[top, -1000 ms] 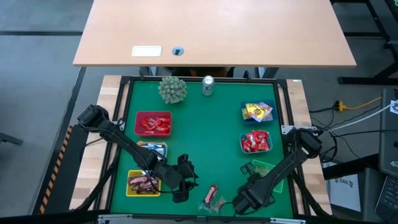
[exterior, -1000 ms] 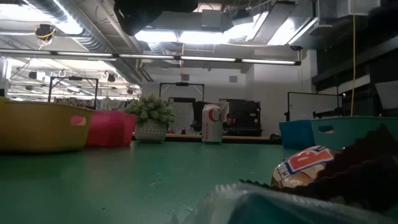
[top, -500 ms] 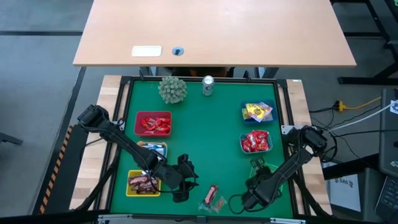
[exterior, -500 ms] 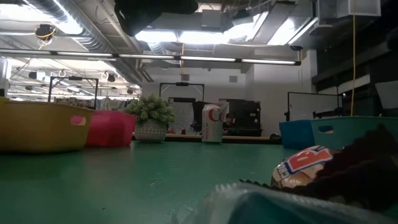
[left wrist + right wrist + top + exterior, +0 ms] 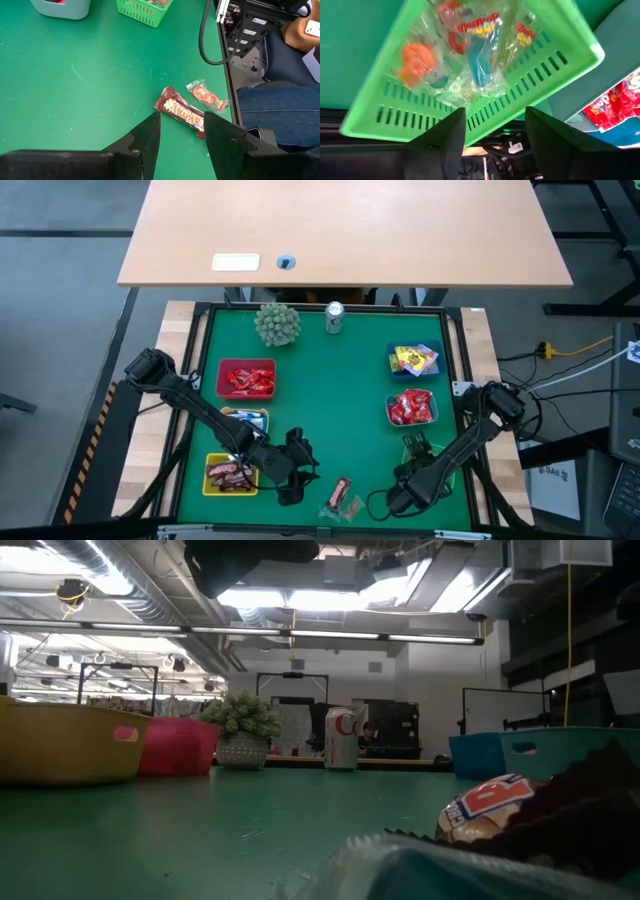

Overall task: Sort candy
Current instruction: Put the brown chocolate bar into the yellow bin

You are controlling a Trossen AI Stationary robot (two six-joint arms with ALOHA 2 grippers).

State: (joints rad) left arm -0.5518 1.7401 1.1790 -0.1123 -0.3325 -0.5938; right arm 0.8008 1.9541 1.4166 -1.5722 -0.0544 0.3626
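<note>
Two loose candies lie near the table's front edge: a brown bar (image 5: 341,491) (image 5: 182,111) and a clear-wrapped orange sweet (image 5: 351,505) (image 5: 207,97). My left gripper (image 5: 293,480) (image 5: 181,117) hangs open just left of them, and the brown bar shows past the gap between its fingers. My right gripper (image 5: 416,472) (image 5: 496,112) is open above the far rim of the green basket (image 5: 426,449) (image 5: 470,75). Clear-wrapped candies (image 5: 470,55) lie in that basket. In the low view the two loose candies (image 5: 490,805) fill the near right corner.
Other baskets of sorted candy stand around: red (image 5: 246,378), yellow (image 5: 229,474), a small one under my left arm (image 5: 247,419), and two blue ones (image 5: 413,360) (image 5: 411,408). A silver can (image 5: 334,317) and a spiky green ball (image 5: 277,323) stand at the far edge.
My right gripper has moved from near the loose candies toward the table's right and far side, ending over the green basket. The left arm and the loose candies have kept still.
</note>
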